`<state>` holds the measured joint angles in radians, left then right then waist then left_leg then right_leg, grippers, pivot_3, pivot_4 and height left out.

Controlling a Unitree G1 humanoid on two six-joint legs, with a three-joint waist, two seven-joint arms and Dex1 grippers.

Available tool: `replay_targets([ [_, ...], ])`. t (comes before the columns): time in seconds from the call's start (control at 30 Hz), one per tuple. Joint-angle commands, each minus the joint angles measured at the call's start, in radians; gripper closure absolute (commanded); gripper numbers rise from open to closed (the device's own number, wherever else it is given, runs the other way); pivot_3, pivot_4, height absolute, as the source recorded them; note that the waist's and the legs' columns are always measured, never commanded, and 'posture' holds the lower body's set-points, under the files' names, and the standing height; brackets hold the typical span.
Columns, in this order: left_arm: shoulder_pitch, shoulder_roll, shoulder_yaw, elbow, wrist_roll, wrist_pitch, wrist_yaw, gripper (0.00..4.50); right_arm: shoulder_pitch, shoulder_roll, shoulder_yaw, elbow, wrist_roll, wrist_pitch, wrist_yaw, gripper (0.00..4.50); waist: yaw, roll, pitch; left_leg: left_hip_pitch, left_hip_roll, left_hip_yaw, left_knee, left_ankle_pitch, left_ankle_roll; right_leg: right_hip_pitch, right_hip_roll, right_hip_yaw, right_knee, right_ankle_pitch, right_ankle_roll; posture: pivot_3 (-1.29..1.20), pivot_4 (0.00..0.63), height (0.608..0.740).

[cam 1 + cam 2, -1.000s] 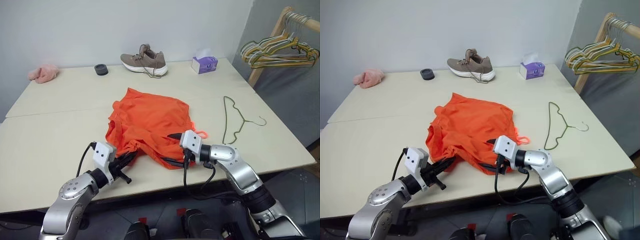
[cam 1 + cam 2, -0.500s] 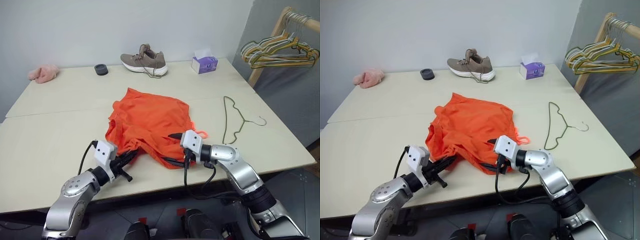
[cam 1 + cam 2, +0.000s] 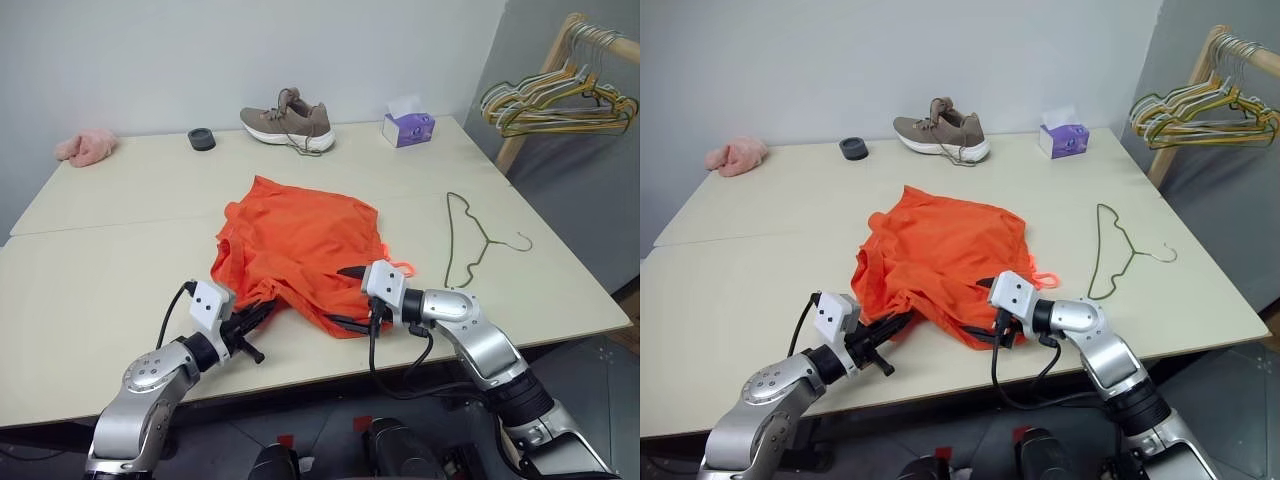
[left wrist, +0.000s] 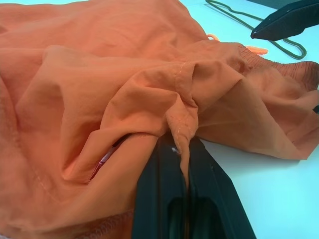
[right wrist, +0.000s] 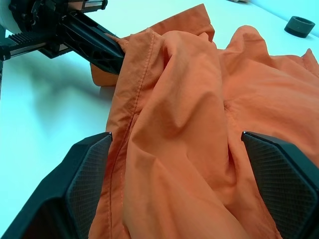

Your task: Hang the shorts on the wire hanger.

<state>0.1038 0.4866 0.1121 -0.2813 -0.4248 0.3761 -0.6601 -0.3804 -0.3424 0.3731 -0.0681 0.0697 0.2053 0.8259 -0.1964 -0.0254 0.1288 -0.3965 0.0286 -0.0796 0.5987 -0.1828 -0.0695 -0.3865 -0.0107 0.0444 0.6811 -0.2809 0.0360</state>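
Lying crumpled near the middle of the pale bench, the shorts are spreading from its centre toward the near edge. The left claw is pinching a gathered fold at the shorts' near-left corner, its two black fingers pressed together on the seam. The right claw is standing wide apart at the near-right edge of the fabric, one finger over the cloth and one low by the bench, gripping nothing; the orange folds are sitting between its pads.

The wire hanger is lying flat on the bench to the right of the shorts, apart from them, its hook pointing right. A grey shoe, a purple tissue box, a small black ring and a pink fluffy cloth are sitting along the far side. Coloured hangers are hanging on a wooden rack at the far right.
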Motion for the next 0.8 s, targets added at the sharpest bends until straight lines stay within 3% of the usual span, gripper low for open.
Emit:
replay_targets([
  [0.03, -0.007, -0.002, -0.002, -0.016, 0.006, -0.023, -0.004, 4.11, -0.013, 0.003, -0.016, -0.024, 0.004, -0.017, -0.002, 0.05, 0.0, 0.0, 0.0, 0.0, 0.0, 0.0, 0.0, 0.0, 0.0, 0.0, 0.0, 0.0, 0.0, 0.0, 0.0, -0.18, 0.058, 0.74],
  [0.8, -0.013, -0.002, -0.008, -0.014, 0.012, -0.028, -0.008, 4.11, -0.014, 0.003, -0.02, -0.019, 0.003, -0.019, -0.007, 0.05, 0.0, 0.0, 0.0, 0.0, 0.0, 0.0, 0.0, 0.0, 0.0, 0.0, 0.0, 0.0, 0.0, 0.001, 0.001, -0.18, 0.056, 0.74],
])
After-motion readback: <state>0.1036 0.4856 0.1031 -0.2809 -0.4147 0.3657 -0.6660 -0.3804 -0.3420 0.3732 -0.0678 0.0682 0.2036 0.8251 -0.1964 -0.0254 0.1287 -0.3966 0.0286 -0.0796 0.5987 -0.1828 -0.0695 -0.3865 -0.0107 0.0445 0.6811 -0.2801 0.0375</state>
